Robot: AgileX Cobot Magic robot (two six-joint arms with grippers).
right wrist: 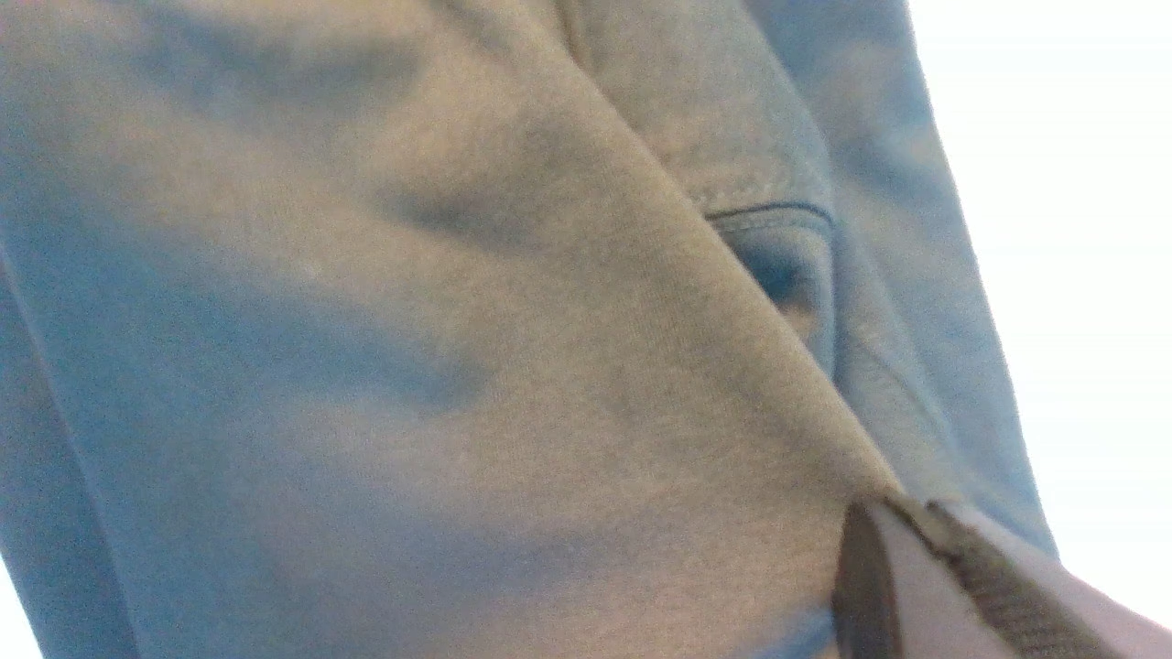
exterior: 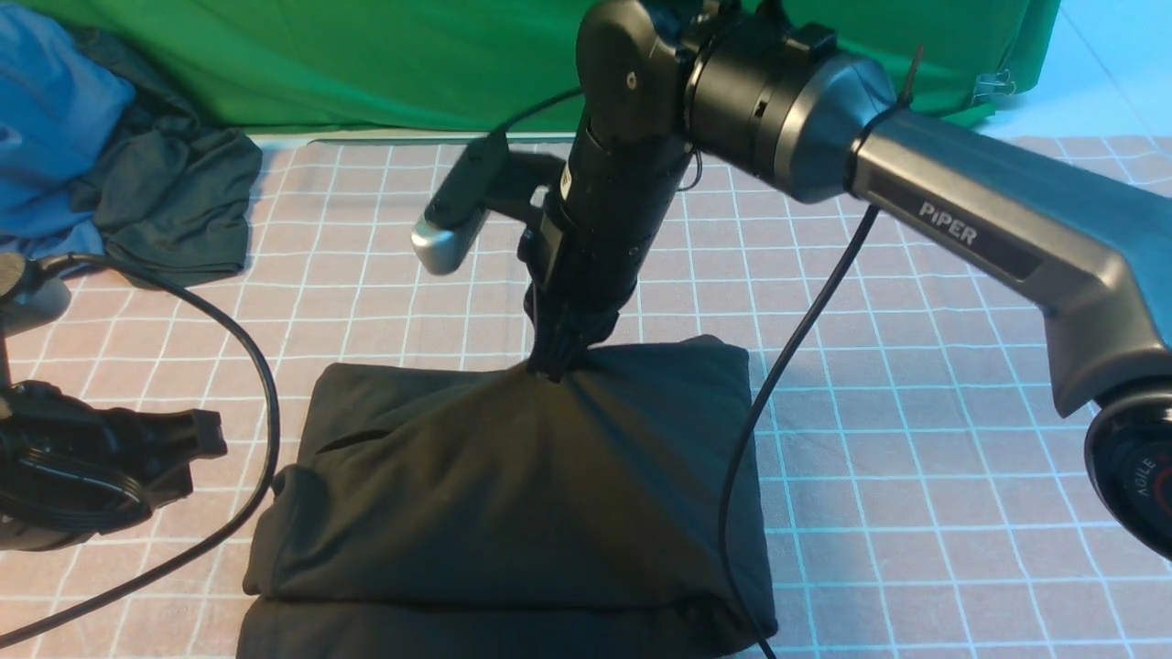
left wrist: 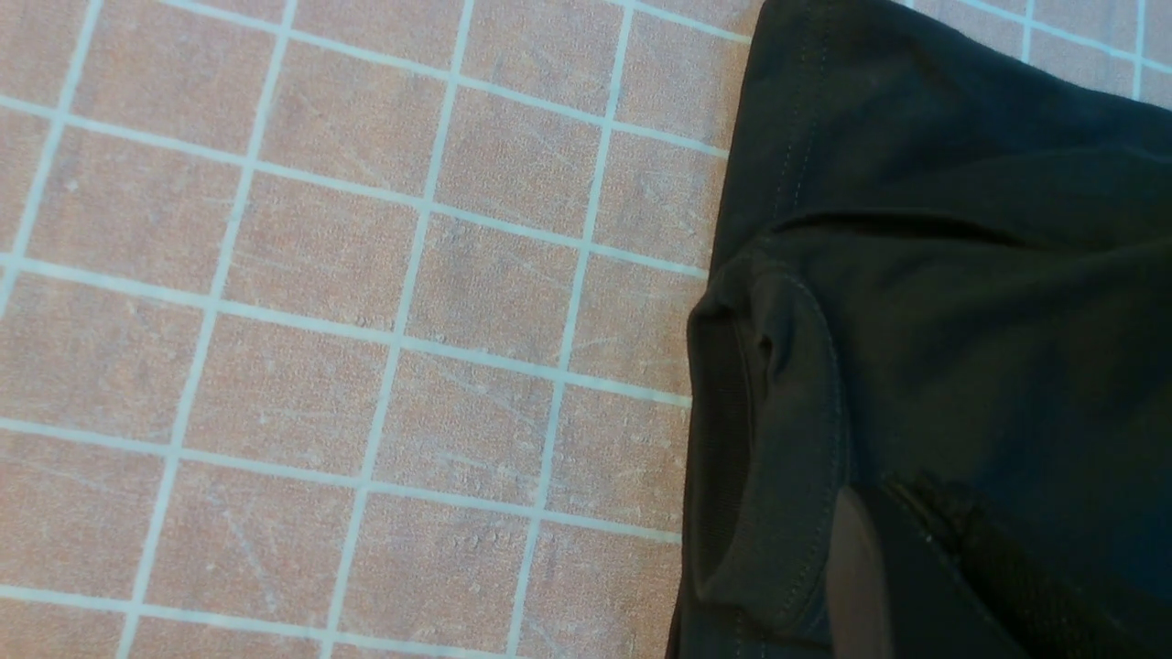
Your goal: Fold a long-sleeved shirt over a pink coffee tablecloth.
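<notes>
Right arm: reaches in from the right edge of the front view, grey forearm slanting up toward centre, wrist bent sharply so the black end section points almost straight down. Right pincer [exterior: 556,369]: tips together, clamped on a pinch of the long-sleeved shirt [exterior: 513,494] at its far edge; fabric drawn up into a small peak at the tips, creases fanning down from that point. Right wrist view: fingertips [right wrist: 952,558] closed against taut cloth, one ridge of fabric running up to them; colours washed out there.

Long-sleeved shirt: black, folded into a thick, roughly rectangular bundle, lying at near centre of the pink coffee tablecloth [exterior: 916,412]. Stacked layers visible along the near edge; chest print not visible. Black cable of the right arm hangs down across the right side of the bundle.

Left arm: low at the left edge of the front view, well above the cloth, pointing right toward the shirt's left side. Left pincer [exterior: 197,437]: tips together, holding nothing as far as visible, near the bundle but apart from it. Left wrist view: closed fingertips [left wrist: 879,586] in front of a folded, stitched hem of the shirt; contact cannot be told.

Pink coffee tablecloth: white grid, covers the bench. Green cloth [exterior: 366,64] hangs behind. Blue garment [exterior: 46,119] and dark grey-green garment [exterior: 174,201] bunched together at far left.
</notes>
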